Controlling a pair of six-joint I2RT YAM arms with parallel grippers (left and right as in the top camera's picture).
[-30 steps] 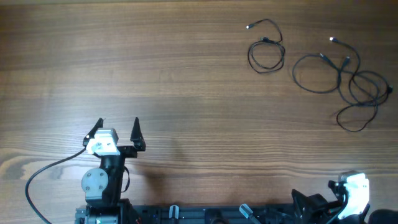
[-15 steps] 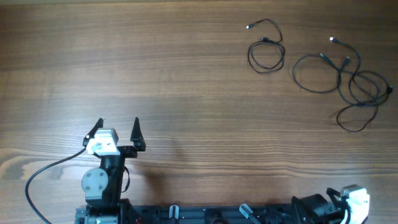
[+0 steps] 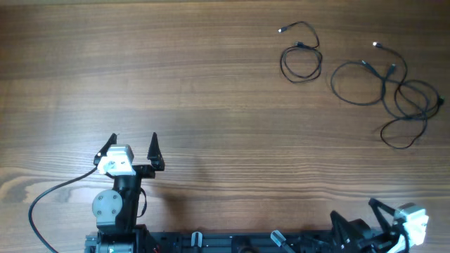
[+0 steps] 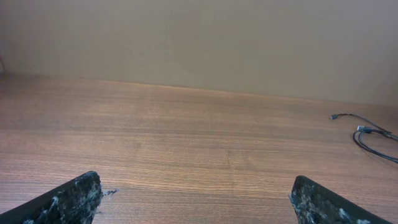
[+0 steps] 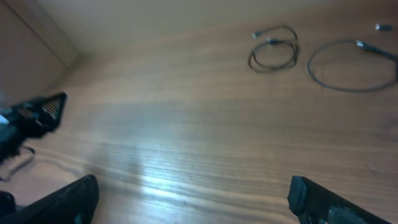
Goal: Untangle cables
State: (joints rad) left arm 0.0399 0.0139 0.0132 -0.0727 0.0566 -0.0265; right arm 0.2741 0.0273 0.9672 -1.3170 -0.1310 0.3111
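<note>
Cables (image 3: 385,84): far right of the wooden table (image 3: 211,84); small coil beside larger tangle, well apart from both arms.
Left gripper (image 3: 133,138): near left, jaws spread wide, empty.
Right gripper (image 3: 351,209): near right, jaws spread wide, empty.

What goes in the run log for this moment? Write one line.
left claw: open, empty | right claw: open, empty | cables: tangled, far right, untouched

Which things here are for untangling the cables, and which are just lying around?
For the job: small looped cable; bigger tangle of cables; left gripper, open; right gripper, open.
Just there: wooden table; thick black cord on the left arm.
</note>
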